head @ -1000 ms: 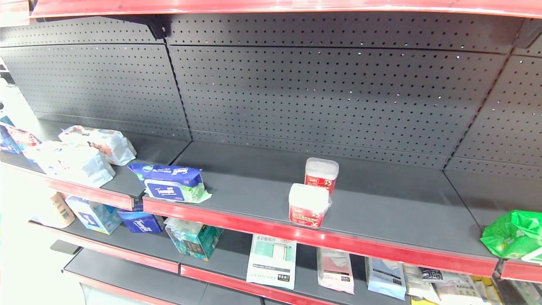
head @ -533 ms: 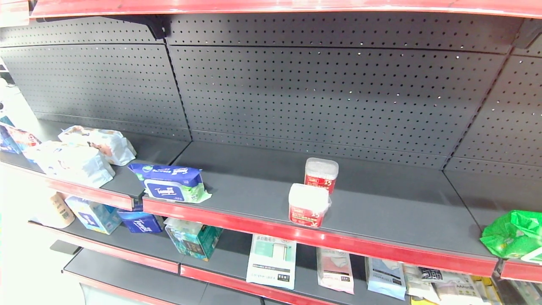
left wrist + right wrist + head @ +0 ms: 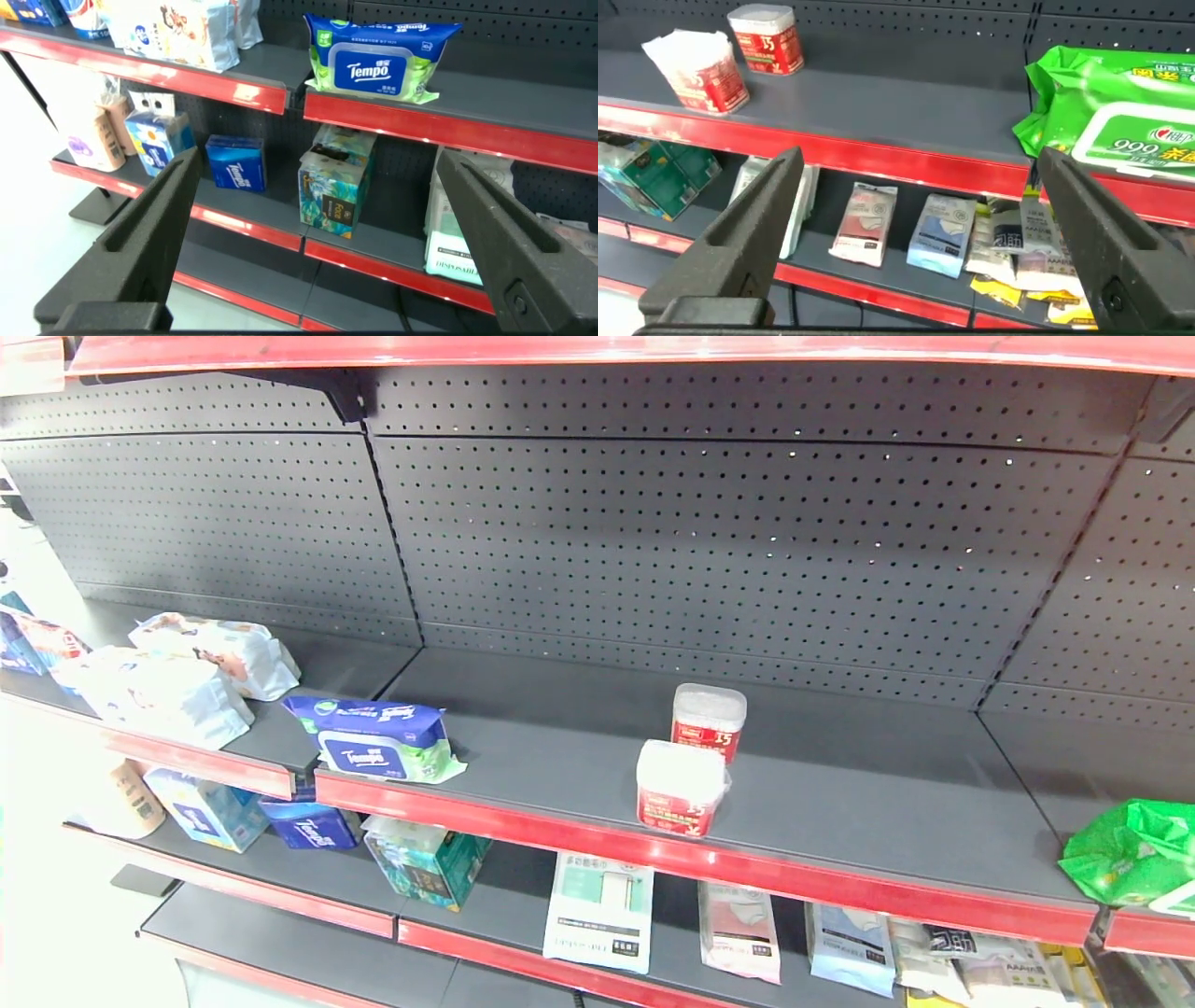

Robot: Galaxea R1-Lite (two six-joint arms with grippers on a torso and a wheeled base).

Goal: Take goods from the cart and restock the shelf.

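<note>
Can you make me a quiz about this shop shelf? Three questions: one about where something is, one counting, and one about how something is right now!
1. Where does the blue plastic pack of wet wipes lie?
A. on the floor
B. at the front of the grey metal shelf
C. hanging on the back wall

2. How many round red plastic tubs with white lids stand on that shelf?
A. one
B. two
C. four

3. The left end effector is
A. open and empty
B. shut on a tub
C. shut on a pack

Answers: 1 B, it rests right by the shelf's front edge. 2 B, one tub stands behind the other. 3 A, its fingers stand wide apart with nothing between them.
</note>
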